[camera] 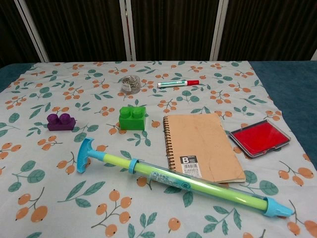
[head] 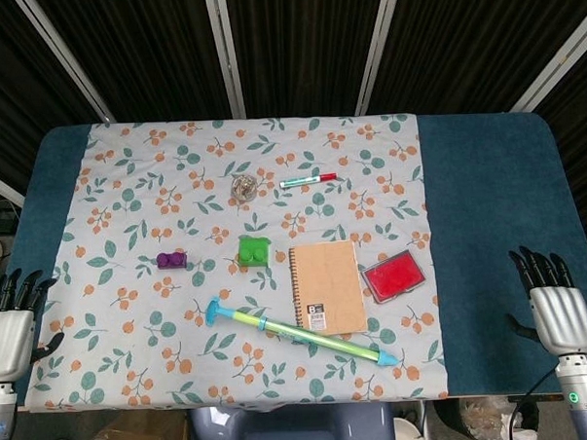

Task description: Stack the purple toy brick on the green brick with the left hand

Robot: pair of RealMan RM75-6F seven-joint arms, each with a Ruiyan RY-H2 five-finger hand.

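Meanwhile purple brick (head: 171, 259) lies on floral cloth (head: 126, 188), left of green brick (head: 254, 251), the two apart. Left hand (head: 10, 330) at near left table edge, fingers spread, holding nothing. Right hand (head: 556, 311) at near right edge, likewise spread, empty. Notebook (head: 328, 287) just right of green brick.

On the notebook (camera: 202, 146) you can read a black label with a white "B" at the lower corner of the cover; its smaller print stays illegible. The tube (camera: 181, 181) carries a printed mark you cannot make out.
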